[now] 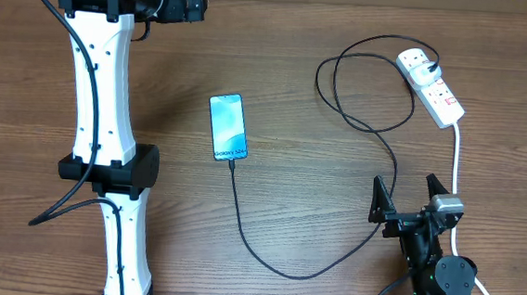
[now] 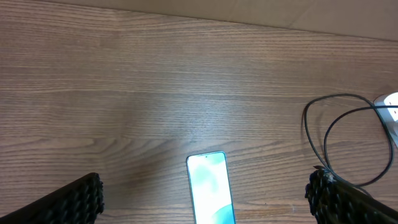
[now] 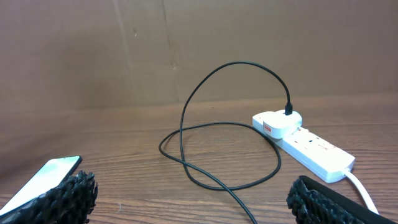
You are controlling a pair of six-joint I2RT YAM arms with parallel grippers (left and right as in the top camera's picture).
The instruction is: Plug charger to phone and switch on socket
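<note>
The phone [image 1: 228,126] lies flat mid-table with its light blue screen up. It also shows in the left wrist view [image 2: 211,186] and the right wrist view [image 3: 43,180]. The black charger cable [image 1: 240,216] meets the phone's bottom edge, curves right and loops up to a white plug [image 1: 416,61] seated in the socket [image 1: 439,97]. The socket is a white strip with outlets, also in the right wrist view [image 3: 311,148]. My left gripper [image 2: 205,180] is open beyond the phone's far end. My right gripper [image 1: 409,199] is open and empty, below the socket.
The socket's thick white cord [image 1: 456,161] runs down past my right gripper to the table's front edge. The left arm's white links [image 1: 99,108] stretch along the left side. The cable loops [image 3: 217,155] lie on the wood between the phone and the socket.
</note>
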